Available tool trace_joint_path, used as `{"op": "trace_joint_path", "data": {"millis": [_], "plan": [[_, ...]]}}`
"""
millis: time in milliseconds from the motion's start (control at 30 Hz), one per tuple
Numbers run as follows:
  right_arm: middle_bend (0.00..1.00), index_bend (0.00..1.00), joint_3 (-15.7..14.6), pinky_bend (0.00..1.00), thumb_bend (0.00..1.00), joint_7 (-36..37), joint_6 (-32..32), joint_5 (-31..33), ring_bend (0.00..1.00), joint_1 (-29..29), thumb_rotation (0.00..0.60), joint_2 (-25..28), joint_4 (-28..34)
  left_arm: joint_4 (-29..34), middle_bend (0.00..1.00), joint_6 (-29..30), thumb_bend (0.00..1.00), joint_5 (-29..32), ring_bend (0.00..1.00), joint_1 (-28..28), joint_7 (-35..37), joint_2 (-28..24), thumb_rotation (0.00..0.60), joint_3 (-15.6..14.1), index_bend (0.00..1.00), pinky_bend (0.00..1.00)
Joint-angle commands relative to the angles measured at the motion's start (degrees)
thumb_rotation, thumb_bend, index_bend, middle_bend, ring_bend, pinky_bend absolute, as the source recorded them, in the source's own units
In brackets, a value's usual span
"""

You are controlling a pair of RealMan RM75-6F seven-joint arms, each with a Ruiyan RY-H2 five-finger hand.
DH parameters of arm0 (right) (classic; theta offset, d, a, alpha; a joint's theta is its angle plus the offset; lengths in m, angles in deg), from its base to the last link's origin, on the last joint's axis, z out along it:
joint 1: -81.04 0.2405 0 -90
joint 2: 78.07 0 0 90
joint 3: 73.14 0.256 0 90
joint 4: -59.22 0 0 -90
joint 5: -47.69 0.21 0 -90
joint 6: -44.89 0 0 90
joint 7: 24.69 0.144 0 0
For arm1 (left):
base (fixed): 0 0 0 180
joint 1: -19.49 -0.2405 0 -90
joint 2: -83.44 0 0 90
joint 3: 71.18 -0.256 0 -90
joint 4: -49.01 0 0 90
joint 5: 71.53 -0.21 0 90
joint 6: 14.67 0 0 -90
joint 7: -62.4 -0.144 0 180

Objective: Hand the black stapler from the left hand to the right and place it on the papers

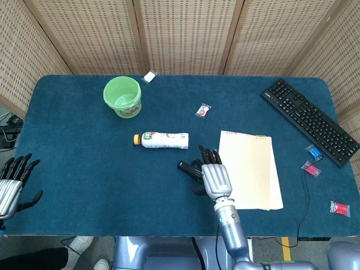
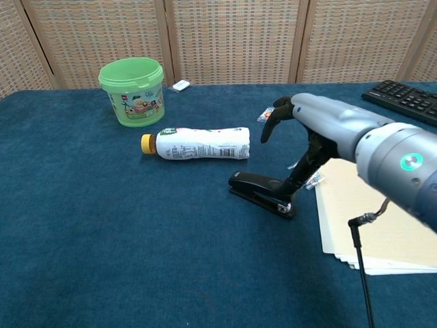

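The black stapler (image 1: 188, 168) (image 2: 261, 193) lies flat on the blue table, just left of the stack of cream papers (image 1: 251, 175) (image 2: 382, 205). My right hand (image 1: 214, 177) (image 2: 321, 130) hovers over the stapler's right end, fingers spread; in the chest view one dark finger reaches down to the stapler's top, and whether it touches I cannot tell. It holds nothing. My left hand (image 1: 11, 188) hangs off the table's front left corner, fingers spread and empty, seen only in the head view.
A white bottle (image 1: 163, 140) (image 2: 198, 143) lies behind the stapler. A green bucket (image 1: 122, 95) (image 2: 132, 91) stands at the back left, a keyboard (image 1: 309, 121) (image 2: 406, 99) at the back right. Small candy wrappers (image 1: 203, 110) (image 2: 270, 115) are scattered about.
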Motion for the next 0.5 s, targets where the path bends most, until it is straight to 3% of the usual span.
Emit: {"op": "trace_joint_path", "data": {"millis": [33, 500], "plan": [[0.02, 0.33, 0.9, 0.08, 0.19, -2.0, 1.7, 2.8, 0.00, 2.7, 0.600, -4.0, -4.6, -1.8, 0.00, -1.1, 0.33, -0.3, 0.00, -0.4, 1.7, 0.5, 0.600, 0.3, 0.10, 0.00], [0.02, 0.32, 2.5, 0.08, 0.19, -2.1, 0.2, 8.4, 0.00, 6.8, 0.600, -9.4, -16.0, -4.9, 0.00, -2.7, 0.33, -1.6, 0.00, -1.2, 6.3, 1.1, 0.600, 1.9, 0.10, 0.00]]}}
